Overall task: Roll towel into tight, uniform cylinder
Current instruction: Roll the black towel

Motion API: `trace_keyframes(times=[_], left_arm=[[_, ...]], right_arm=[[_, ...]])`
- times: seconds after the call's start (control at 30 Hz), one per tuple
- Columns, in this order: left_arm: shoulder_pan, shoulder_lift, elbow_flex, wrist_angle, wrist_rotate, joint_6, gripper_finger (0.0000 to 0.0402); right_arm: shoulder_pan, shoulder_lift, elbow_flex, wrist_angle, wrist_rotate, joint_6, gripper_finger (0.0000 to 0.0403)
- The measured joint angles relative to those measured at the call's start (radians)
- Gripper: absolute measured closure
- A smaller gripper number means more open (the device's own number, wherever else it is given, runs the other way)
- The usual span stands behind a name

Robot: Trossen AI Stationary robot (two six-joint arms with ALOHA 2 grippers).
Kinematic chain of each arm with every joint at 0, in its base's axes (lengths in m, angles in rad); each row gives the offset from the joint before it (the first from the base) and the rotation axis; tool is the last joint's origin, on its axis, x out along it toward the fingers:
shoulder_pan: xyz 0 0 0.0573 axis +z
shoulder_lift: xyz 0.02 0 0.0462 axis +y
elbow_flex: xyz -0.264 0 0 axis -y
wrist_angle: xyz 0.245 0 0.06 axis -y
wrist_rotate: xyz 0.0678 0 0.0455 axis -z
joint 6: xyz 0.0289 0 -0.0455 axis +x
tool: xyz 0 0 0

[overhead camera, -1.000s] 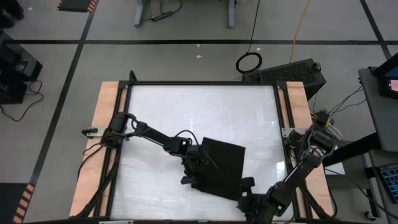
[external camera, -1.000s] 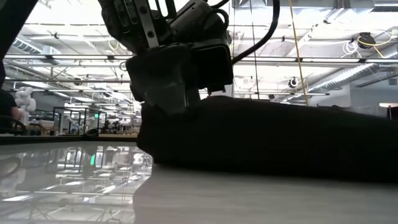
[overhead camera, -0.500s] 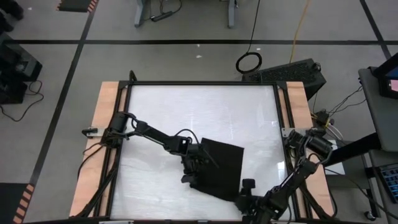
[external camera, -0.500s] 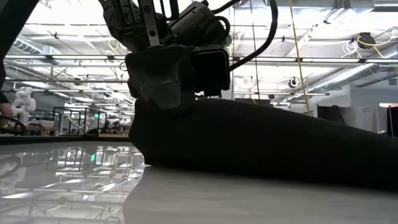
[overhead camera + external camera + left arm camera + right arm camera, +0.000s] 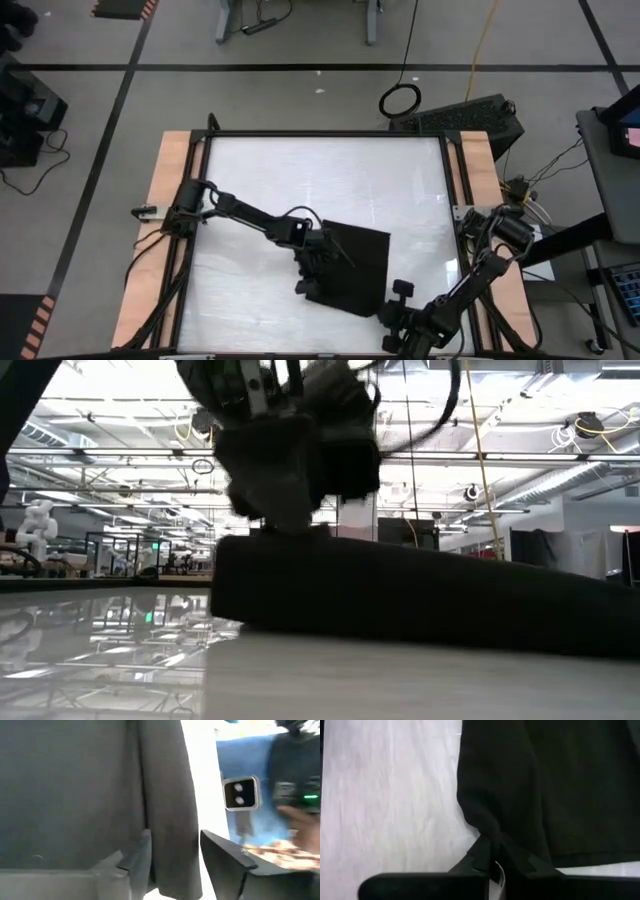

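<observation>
The black towel [image 5: 355, 265] lies folded on the white table, right of the middle and toward the near edge. My left gripper [image 5: 318, 272] is at its left edge. It is open, with one finger on each side of a long fold [image 5: 167, 795] of the towel. In the low view it hovers just above the cloth [image 5: 400, 595], and I cannot tell whether it touches. My right gripper [image 5: 388, 308] is shut on the towel's near right corner, next to a small white tag [image 5: 500, 875]. My right gripper pinches the towel's corner [image 5: 490, 837] between its two fingers, right beside the white tag. The fingers come slanting down from the table's near right side. The cloth bunches into a small ridge at the fingers, and the remainder of the towel lies on the table.
The white tabletop [image 5: 300, 180] is bare on the far half and on the left. Wooden rails [image 5: 160, 230] run along both sides. A dark flat device [image 5: 470, 118] lies on the floor beyond the far right corner.
My left gripper has opened and let go of the towel's left edge. That edge was held up in a hump and has now sunk only a little. My right gripper has rolled about its own axis and taken hold of the near right corner.
</observation>
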Motion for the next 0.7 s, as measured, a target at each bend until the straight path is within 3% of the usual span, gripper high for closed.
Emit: trace_keyframes(times=[0.23,0.53,0.7], left_arm=[[-0.039,-0.109,0.036,-0.17,-0.274,0.276,0.0212],[-0.192,-0.153,0.037,-0.152,-0.61,0.58,0.0211],[-0.242,-0.151,0.032,-0.115,-0.75,0.676,0.0211]], right_arm=[[0.007,-0.074,-0.064,0.079,-0.1,0.124,0.0399],[0.008,-0.162,-0.209,0.33,-0.111,0.262,0.0399],[0.008,-0.174,-0.257,0.442,-0.111,0.305,0.0399]])
